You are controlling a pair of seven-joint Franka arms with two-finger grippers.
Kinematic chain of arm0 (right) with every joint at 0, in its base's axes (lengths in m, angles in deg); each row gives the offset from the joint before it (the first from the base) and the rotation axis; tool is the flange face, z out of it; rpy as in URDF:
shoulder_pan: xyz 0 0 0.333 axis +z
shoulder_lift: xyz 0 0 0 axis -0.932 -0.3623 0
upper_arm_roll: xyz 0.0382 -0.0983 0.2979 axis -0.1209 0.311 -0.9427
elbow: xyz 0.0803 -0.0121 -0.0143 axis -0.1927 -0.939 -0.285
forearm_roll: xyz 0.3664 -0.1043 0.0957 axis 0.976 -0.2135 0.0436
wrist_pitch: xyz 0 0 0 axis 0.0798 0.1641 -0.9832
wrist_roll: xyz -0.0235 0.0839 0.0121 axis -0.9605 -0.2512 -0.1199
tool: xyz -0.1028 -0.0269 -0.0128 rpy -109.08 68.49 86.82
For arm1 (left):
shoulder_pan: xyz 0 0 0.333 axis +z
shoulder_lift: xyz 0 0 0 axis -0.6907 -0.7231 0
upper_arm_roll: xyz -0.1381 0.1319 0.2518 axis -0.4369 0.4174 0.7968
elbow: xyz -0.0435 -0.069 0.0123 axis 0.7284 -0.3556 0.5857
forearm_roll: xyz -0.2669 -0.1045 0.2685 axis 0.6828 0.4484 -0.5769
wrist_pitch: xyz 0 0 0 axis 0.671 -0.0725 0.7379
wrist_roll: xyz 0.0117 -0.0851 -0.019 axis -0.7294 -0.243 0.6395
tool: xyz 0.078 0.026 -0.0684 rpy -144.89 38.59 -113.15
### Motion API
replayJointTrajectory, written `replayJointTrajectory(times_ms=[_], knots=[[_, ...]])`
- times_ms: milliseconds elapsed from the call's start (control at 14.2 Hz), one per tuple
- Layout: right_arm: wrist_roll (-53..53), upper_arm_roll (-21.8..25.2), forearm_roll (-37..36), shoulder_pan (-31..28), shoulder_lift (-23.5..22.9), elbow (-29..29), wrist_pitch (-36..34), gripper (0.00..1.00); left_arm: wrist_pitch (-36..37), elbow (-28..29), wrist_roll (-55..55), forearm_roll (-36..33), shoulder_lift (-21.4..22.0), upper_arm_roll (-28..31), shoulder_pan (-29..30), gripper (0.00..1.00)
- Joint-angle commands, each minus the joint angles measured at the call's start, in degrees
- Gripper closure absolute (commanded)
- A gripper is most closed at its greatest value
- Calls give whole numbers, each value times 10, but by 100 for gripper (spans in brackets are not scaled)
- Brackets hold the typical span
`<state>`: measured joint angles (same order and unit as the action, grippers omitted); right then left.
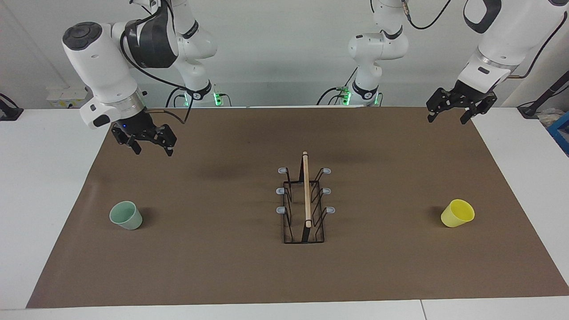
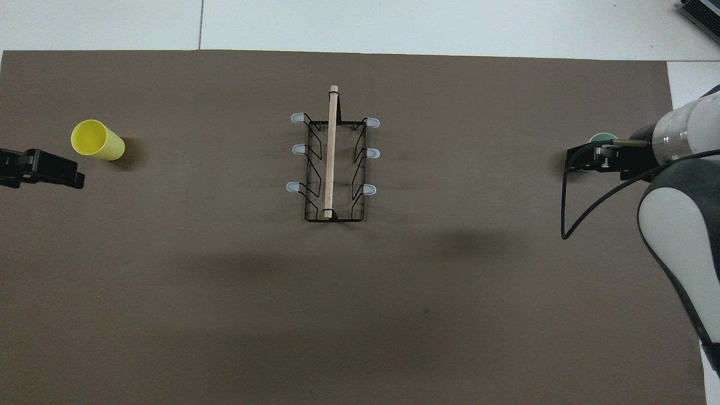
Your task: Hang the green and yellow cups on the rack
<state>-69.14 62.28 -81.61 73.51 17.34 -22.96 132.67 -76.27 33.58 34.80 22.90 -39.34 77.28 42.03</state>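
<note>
The pale green cup (image 1: 126,215) stands mouth up on the brown mat toward the right arm's end. In the overhead view only the green cup's rim (image 2: 603,136) shows past my right gripper (image 2: 590,158). The yellow cup (image 1: 457,213) (image 2: 97,140) stands toward the left arm's end. The black wire rack (image 1: 305,200) (image 2: 333,163), with a wooden top bar and grey-tipped pegs, stands mid-mat with nothing on it. My right gripper (image 1: 153,152) hangs open and empty, raised over the mat. My left gripper (image 1: 446,119) (image 2: 67,174) hangs open and empty over the mat's edge.
The brown mat (image 1: 222,266) covers most of the white table (image 1: 44,200). A black cable (image 2: 568,214) loops down from the right arm's wrist. Both arm bases (image 1: 369,89) stand at the robots' edge of the table.
</note>
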Motion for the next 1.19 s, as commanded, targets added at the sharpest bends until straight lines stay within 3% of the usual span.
replayJointTrajectory(times_ms=[0, 211, 773, 983, 1124], knots=[[-10, -1, 0, -5, -2, 7, -10, 0, -17, -18, 38, 15, -29, 1, 13, 6], [-10, -1, 0, -5, -2, 7, -10, 0, -25, -16, 77, 23, -32, 1, 18, 6], [-8, -15, -1, 3, 12, -2, -37, 0, -50, -27, 308, 156, -118, 15, 79, 6], [-19, -15, -26, 11, 14, -5, -35, 0, -57, -78, 398, 207, -178, 36, 89, 6], [-104, -16, -97, 12, 15, -12, -33, 0, -85, -85, 444, 248, -205, 37, 104, 6]])
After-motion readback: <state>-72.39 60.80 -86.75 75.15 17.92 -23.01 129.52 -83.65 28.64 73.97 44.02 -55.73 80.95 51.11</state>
